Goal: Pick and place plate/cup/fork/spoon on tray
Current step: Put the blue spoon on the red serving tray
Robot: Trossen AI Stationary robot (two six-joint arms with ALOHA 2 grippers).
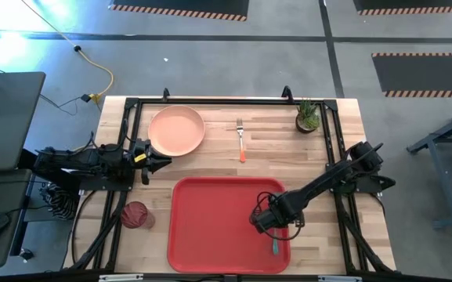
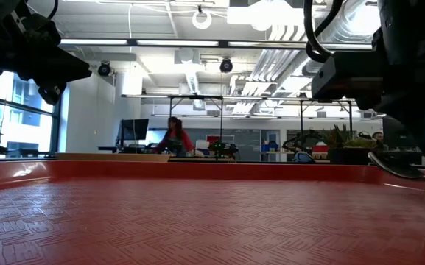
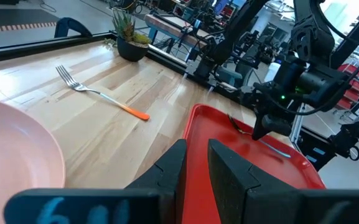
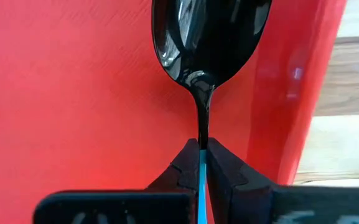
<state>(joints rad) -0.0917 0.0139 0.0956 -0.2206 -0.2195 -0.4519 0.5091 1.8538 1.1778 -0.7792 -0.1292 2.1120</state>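
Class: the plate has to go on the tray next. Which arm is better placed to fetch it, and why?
Left. The left gripper sits beside the plate, while the right gripper is over the tray, shut on the spoon.

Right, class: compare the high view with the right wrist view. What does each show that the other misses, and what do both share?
Only the high view shows the round peach-pink plate, the orange-handled metal fork, the small dark-red cup, a potted plant and the left pincer beside the plate. Only the right wrist view shows the right pincer shut on the handle of the blue-handled spoon, with its dark shiny bowl. Both show the large red plastic tray and wooden table.
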